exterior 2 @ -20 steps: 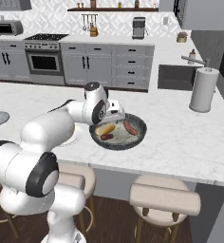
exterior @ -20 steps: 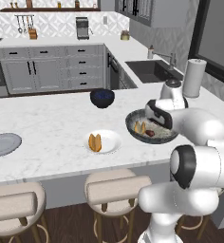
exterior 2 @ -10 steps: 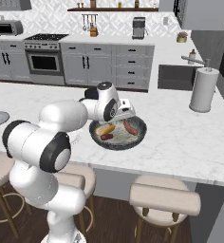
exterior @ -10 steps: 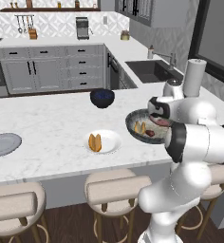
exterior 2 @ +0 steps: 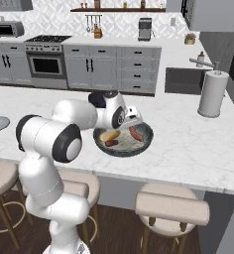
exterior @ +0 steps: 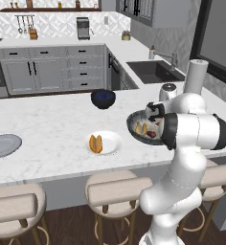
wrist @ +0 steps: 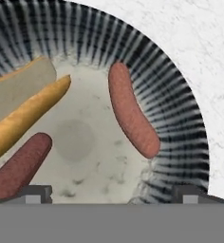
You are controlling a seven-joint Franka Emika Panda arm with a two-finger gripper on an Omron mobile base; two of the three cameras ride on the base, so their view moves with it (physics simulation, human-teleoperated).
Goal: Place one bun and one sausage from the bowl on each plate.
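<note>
2 sausages and 1 bun (wrist: 23, 114) are left in the bowl (exterior 2: 139, 147); the gripper (wrist: 111, 192) is held wide apart and empty above them.

The nearer sausage (wrist: 132, 115) should be straddled across its width and closed on at mid-length (it is round and may roll), then carried to the white plate (exterior: 112, 143), where a bun (exterior: 96, 143) already lies.

Home kitchen: oven (exterior 2: 46, 64), sink (exterior: 153, 71), island counter (exterior: 48, 124), stools (exterior: 117, 191).
</note>
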